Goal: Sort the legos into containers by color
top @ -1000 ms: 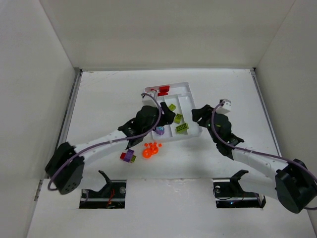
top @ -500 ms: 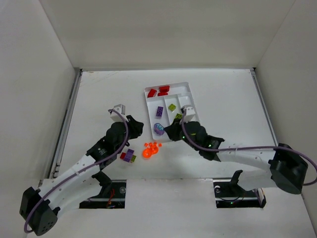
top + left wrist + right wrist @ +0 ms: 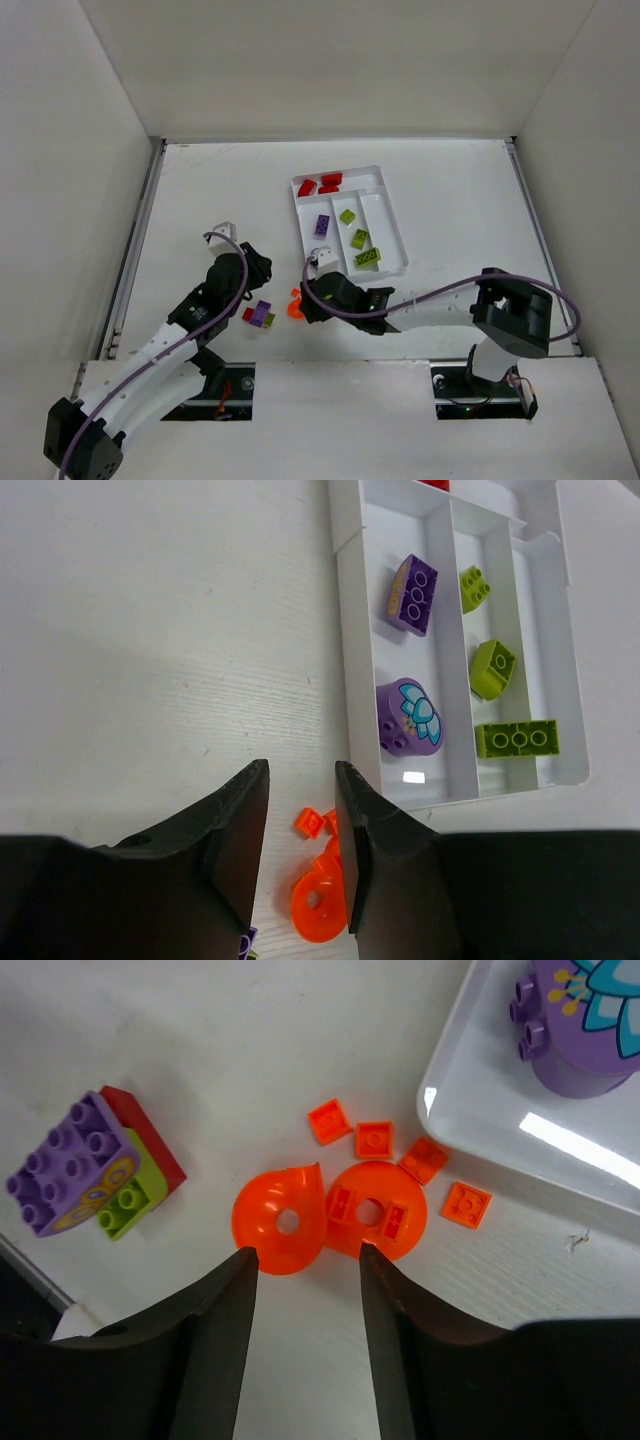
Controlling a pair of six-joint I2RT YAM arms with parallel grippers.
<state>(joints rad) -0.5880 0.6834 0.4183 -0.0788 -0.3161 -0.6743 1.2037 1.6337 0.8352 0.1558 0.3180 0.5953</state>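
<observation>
The white tray [image 3: 384, 222] sits in the upper middle of the overhead view, on the table [image 3: 200, 200]. Its crosswise section at the top holds the red bricks [image 3: 320, 184]. In the leftmost long section lie a purple brick [image 3: 412, 580] and, below it, a purple flower piece [image 3: 408, 715]. Three lime bricks [image 3: 493, 667] lie to the right of those, also inside the tray.

Outside the tray, just off its lower-left corner, are two orange rounds [image 3: 280, 1222], touching each other. Four small orange tiles [image 3: 373, 1138] are scattered just beside them. Further left in the overhead view sits a small pile [image 3: 70, 1160] of purple, red and lime pieces pressed together.

The right gripper [image 3: 307, 1252] hangs over the orange rounds with its jaws apart. In the wrist view one finger shows at each lower side of the pair. I cannot tell whether the fingers touch them.

The left gripper [image 3: 300, 770] is over bare table left of the tray, above the pile in the overhead view. Its jaws are apart with nothing between them. The orange pieces show at the bottom of its own view, between the fingers [image 3: 240, 825].
</observation>
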